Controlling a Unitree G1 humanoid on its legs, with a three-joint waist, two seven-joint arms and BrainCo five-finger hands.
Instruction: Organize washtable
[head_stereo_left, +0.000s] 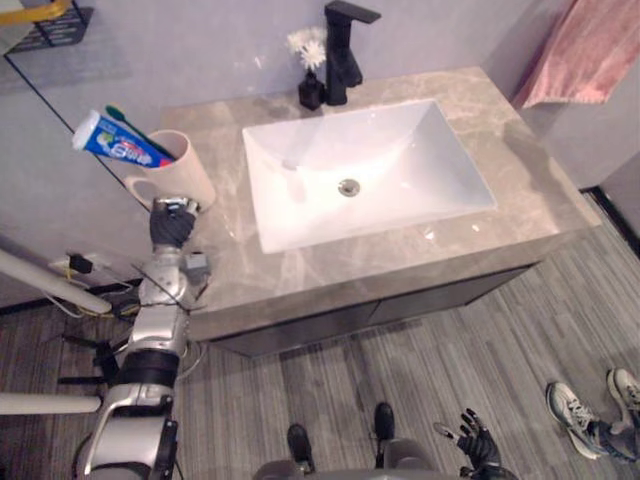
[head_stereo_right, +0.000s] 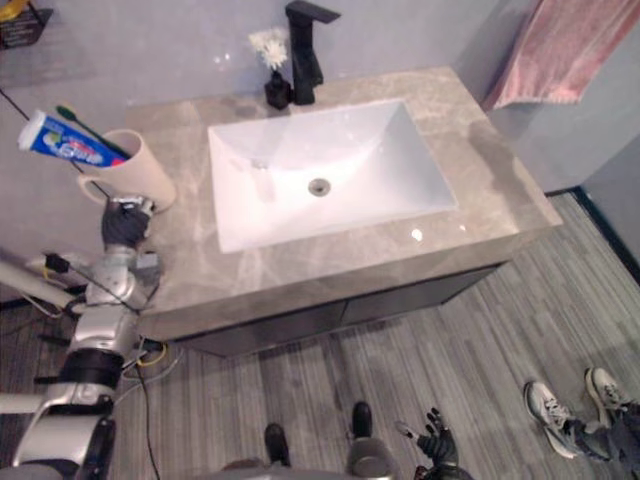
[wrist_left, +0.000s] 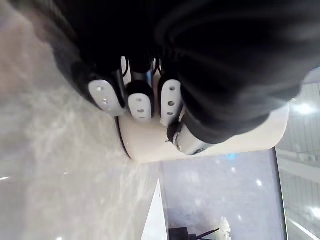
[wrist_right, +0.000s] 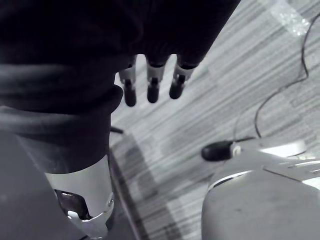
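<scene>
Cream mug (head_stereo_left: 188, 168) at the worktop's (head_stereo_left: 300, 275) nine o'clock is clasped by the left hand (head_stereo_left: 172, 222); placement is judged underway, release needed next; the right hand (head_stereo_left: 478, 440) hangs slack

Premises: bathroom, washstand area.
White inset basin (head_stereo_left: 430, 150) in a grey marble surface (head_stereo_left: 520, 185) over a dark cabinet (head_stereo_left: 400, 305); black tap (head_stereo_left: 343, 50) at the far edge; pink towel (head_stereo_left: 590, 50) hanging far right; cup (head_stereo_left: 180, 170) with toothpaste (head_stereo_left: 118, 140) and toothbrush (head_stereo_left: 126, 122) at left; grey plank floor (head_stereo_left: 450, 380).
</scene>
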